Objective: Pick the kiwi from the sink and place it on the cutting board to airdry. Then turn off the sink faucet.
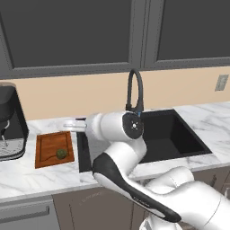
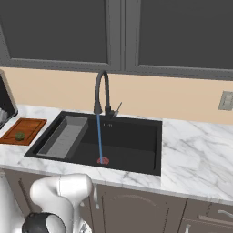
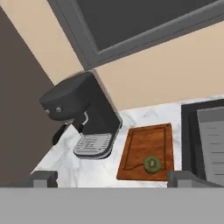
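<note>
At far left a black coffee machine (image 1: 10, 123) stands on the white marbled counter (image 2: 195, 145). Just beside it lies the flat reddish-brown wooden cutting board (image 1: 54, 149), and the small olive-green kiwi (image 1: 61, 153) rests on the board near its front right corner. The two-finger gripper (image 3: 111, 178) hangs above the board's right side, its dark finger tips (image 3: 43, 178) wide apart and holding nothing. Next comes the black rectangular sink (image 2: 132, 145), with a grey ribbed rack (image 2: 66, 136) along its left side. The tall black gooseneck faucet (image 2: 102, 93) pours a thin blue stream onto the red round drain (image 2: 103, 160).
</note>
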Available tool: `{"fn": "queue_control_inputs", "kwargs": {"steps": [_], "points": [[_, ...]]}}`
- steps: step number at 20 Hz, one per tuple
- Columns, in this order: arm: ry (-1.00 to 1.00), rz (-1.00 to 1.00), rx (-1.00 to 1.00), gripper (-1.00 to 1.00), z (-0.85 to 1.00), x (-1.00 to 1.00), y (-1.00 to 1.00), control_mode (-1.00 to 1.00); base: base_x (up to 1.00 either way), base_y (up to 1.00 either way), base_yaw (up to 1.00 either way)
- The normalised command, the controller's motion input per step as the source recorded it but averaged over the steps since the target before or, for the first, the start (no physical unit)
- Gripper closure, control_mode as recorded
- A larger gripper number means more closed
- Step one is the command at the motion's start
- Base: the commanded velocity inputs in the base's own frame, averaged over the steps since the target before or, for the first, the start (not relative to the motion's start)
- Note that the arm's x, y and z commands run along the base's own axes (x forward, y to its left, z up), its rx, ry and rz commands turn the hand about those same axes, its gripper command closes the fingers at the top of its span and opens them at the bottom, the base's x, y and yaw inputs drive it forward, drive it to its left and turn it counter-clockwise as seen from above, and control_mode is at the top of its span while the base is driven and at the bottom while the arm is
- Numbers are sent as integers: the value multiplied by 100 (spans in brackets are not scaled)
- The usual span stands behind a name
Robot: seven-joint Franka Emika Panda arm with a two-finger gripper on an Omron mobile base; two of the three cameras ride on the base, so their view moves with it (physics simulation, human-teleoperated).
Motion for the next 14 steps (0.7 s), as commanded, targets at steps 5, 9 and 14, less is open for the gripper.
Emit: {"fn": "queue_control_inputs", "kwargs": {"steps": [5,9,14], "points": [[-12,0,-4,-100,49,-89,-53,-100,0,0,0],[0,-4,0,-100,83,-69,-72,-100,0,0,0],[10,-7,0,-100,92,-64,-72,-100,0,0,0]]}}
